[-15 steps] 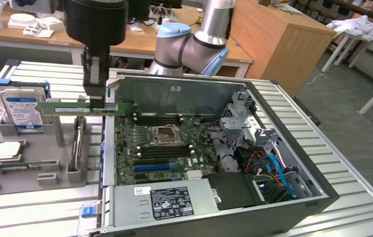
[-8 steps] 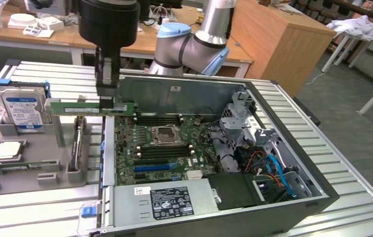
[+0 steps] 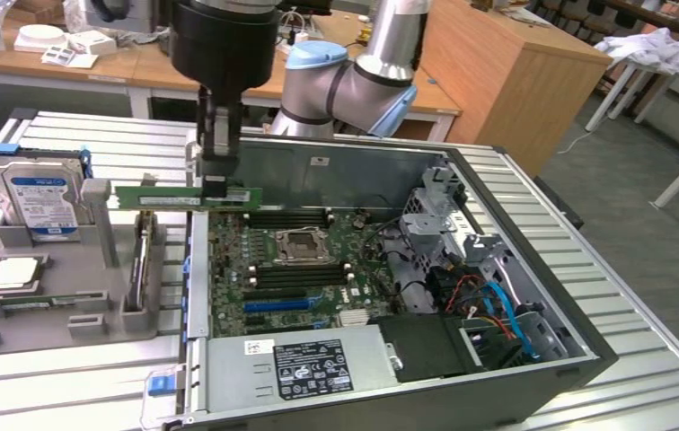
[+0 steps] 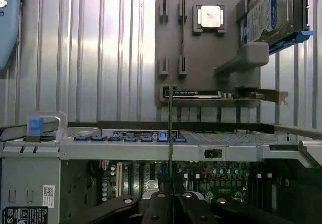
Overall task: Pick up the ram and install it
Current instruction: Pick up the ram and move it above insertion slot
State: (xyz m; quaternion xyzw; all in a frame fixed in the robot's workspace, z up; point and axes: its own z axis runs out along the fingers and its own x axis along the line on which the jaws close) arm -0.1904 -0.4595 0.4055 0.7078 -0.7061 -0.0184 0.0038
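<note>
The ram is a thin green stick held level and on edge, hanging over the left wall of the open computer case. My gripper points straight down and is shut on the ram's end nearest the case. In the wrist view the ram appears edge-on as a thin line rising from between my fingertips, where the gripper clamps it. The motherboard lies inside the case, with dark memory slots beside the processor socket.
A grey parts holder sits at the exterior view's left, carrying a hard drive, a square silver processor chip and an upright card. The power supply and cables crowd the case's near and right parts.
</note>
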